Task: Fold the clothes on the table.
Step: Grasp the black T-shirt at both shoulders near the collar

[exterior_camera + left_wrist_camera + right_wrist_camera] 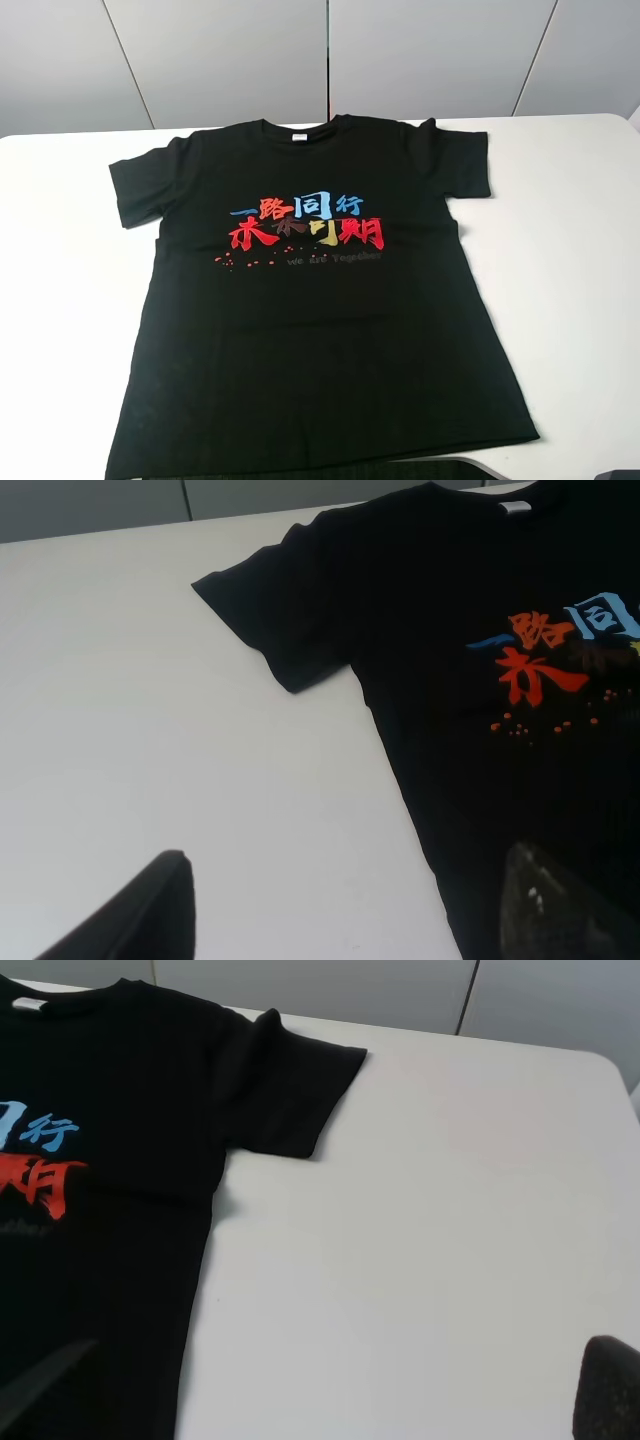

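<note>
Both grippers were spread wide with nothing between their fingers. In its wrist view the left gripper (345,880) showed only two dark fingertips, one (140,915) above the bare white table (150,700) and the other (560,910) above black cloth just inside the side edge of the T-shirt (470,590). Neither tip touched what lay under it. The right gripper (345,1360) was released in the same way, with one fingertip (40,1385) over the shirt body (120,1090) and the other (610,1390) over plain tabletop (450,1190), well apart from the cloth. From the high camera the T-shirt (320,350) lay flat and face up in the middle of the table (570,250), its collar toward the far edge and its hem toward the near edge, where the lowest part ran out of view. Both short sleeves were spread outward, one (150,182) on the left arm's side and one (462,160) on the right arm's side, each lying on the white surface. A small white neck label (299,136) showed inside the collar. The chest print (305,222) ran in two rows of Chinese characters in red, blue and yellow, with red specks and a line of small grey text beneath it. Bare table stretched well beyond the shirt on either side, and grey wall panels (220,60) stood behind the far edge.
</note>
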